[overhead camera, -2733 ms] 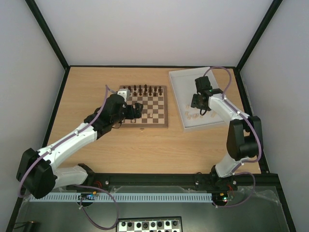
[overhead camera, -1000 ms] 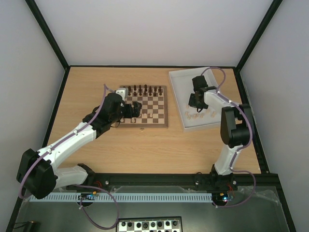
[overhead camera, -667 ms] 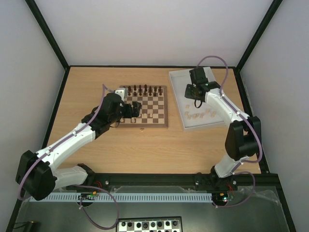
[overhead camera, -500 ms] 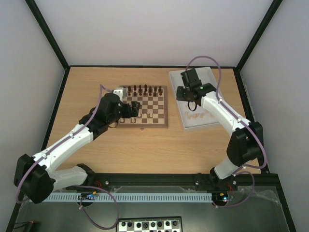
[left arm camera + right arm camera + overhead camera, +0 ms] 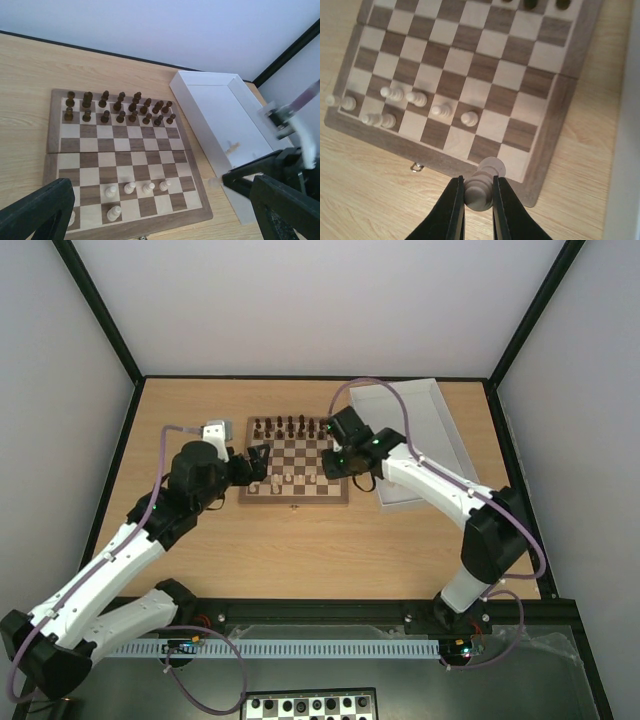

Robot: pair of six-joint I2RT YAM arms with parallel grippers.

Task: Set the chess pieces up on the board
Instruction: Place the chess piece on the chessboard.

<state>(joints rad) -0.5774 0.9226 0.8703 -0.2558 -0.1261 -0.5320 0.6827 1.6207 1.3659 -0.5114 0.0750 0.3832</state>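
Observation:
The wooden board (image 5: 300, 445) lies mid-table, with dark pieces on its two far rows. Several cream pieces (image 5: 288, 478) stand on its near left squares; they also show in the left wrist view (image 5: 130, 188) and the right wrist view (image 5: 442, 110). My right gripper (image 5: 478, 196) is shut on a cream piece (image 5: 481, 186) and holds it above the board's near right corner (image 5: 540, 165); it shows in the top view too (image 5: 342, 460). My left gripper (image 5: 160, 217) is wide open and empty, at the board's left edge (image 5: 252, 465).
A white tray (image 5: 425, 430) stands right of the board; several cream pieces lie in it. Dark pieces (image 5: 120, 106) fill the far rows. A black-and-white board (image 5: 310, 705) lies below the arm bases. Black frame posts ring the table.
My right gripper has swung left from the tray to the board's near right corner, carrying a cream piece. My left arm has moved slightly left and up.

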